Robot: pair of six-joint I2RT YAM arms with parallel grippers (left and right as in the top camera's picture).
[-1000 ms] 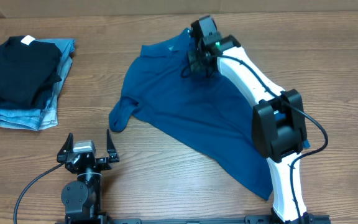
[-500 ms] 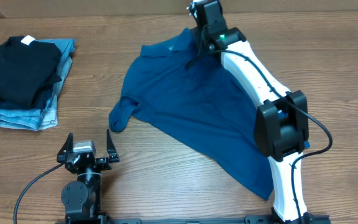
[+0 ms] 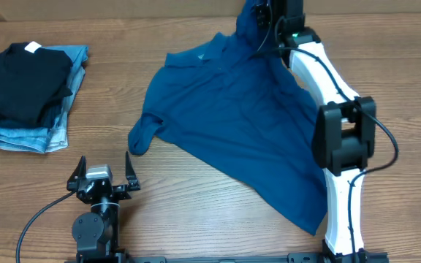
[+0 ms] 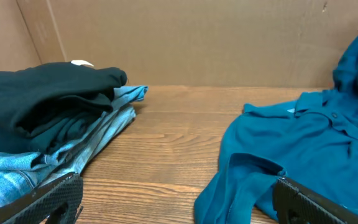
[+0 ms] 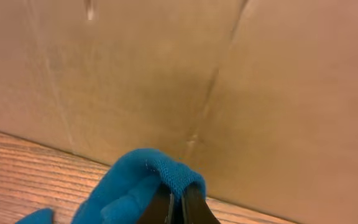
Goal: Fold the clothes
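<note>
Where the overhead view meets its far edge, at about 1 o'clock, the right pincer [image 3: 267,13] is pressed together on a fold of the blue shirt [image 3: 225,120]. The cloth there rises off the worktop [image 3: 196,219] in a bunched peak. In the right wrist view the two dark fingers [image 5: 193,211] meet with a rounded hump of blue fabric caught between them, in front of a cardboard wall [image 5: 278,93].

The rest of the shirt lies spread on the wood, running from the lifted part down toward 5 o'clock. There its lower corner comes up against the white right arm [image 3: 342,204]. The collar [image 3: 207,51] points toward 12 o'clock. One short sleeve [image 3: 143,135] lies crumpled on the shirt's 9 o'clock side.

At 7 o'clock on the worktop the left pincer [image 3: 102,174] is spread wide with nothing between its fingers. It sits apart from the shirt, with the crumpled sleeve at its 1 o'clock.

At 10 o'clock, well apart from the shirt, a folded black garment [image 3: 20,80] with a white tag lies on top of light-blue jeans [image 3: 50,131]. The left wrist view shows this stack at 9 o'clock and the shirt at 3 o'clock, with bare wood between them.
</note>
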